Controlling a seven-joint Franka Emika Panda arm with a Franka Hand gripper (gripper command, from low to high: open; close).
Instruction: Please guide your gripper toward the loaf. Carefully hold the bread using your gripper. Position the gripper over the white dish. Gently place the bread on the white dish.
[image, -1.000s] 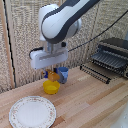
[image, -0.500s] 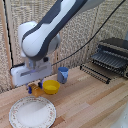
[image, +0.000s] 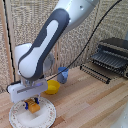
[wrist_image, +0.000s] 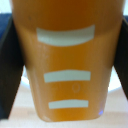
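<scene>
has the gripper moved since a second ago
Yes. The gripper, shut on the bread, has travelled toward the exterior view's left and nearer the camera, from above the yellow bowl to over the white dish.

My exterior camera stands off the worktop (image: 95, 102), a little above it, facing the wicker back wall (image: 30, 20) with only part of my arm in frame. My wrist camera looks down between my fingers (wrist_image: 9, 65), pressed close against the bread (wrist_image: 67, 60). Both views share that bread (image: 33, 105).
</scene>
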